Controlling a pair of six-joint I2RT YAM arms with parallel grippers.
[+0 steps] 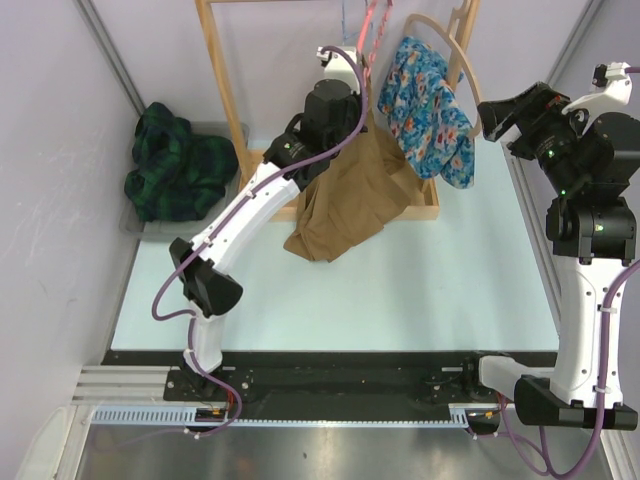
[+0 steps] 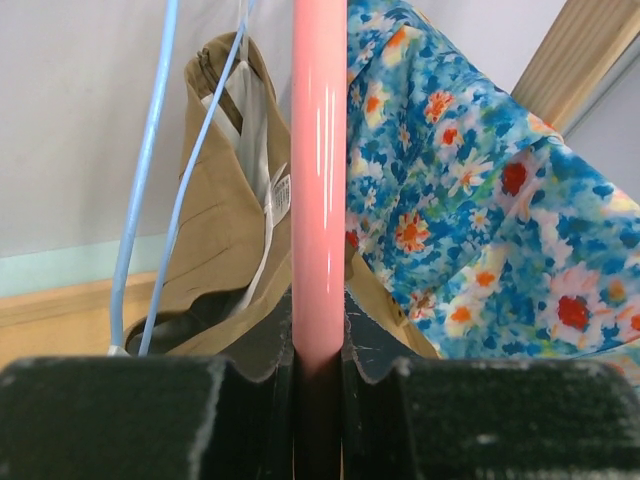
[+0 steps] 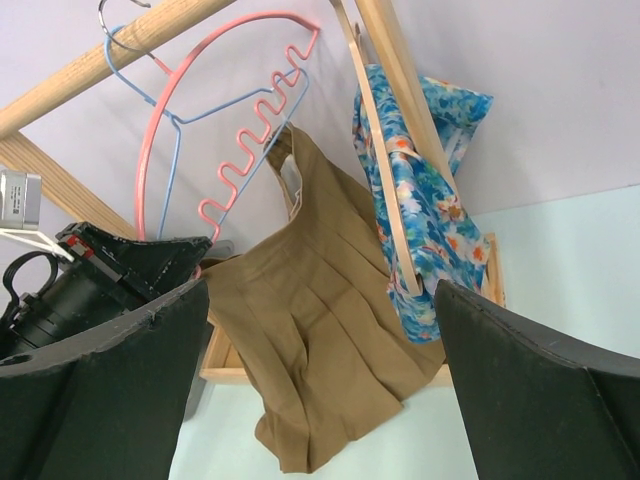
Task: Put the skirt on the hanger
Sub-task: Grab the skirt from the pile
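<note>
Hanging skirt (image 3: 320, 340), waist up, long axis vertical

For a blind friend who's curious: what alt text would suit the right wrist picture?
A brown skirt droops beside a pink hanger, which the left gripper pinches. A flowered garment hangs next to it; the right gripper stands open in the foreground.

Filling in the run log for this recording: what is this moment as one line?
left gripper: shut on pink hanger | right gripper: open, empty | brown skirt: hangs by one waist corner, rest drooping
</note>
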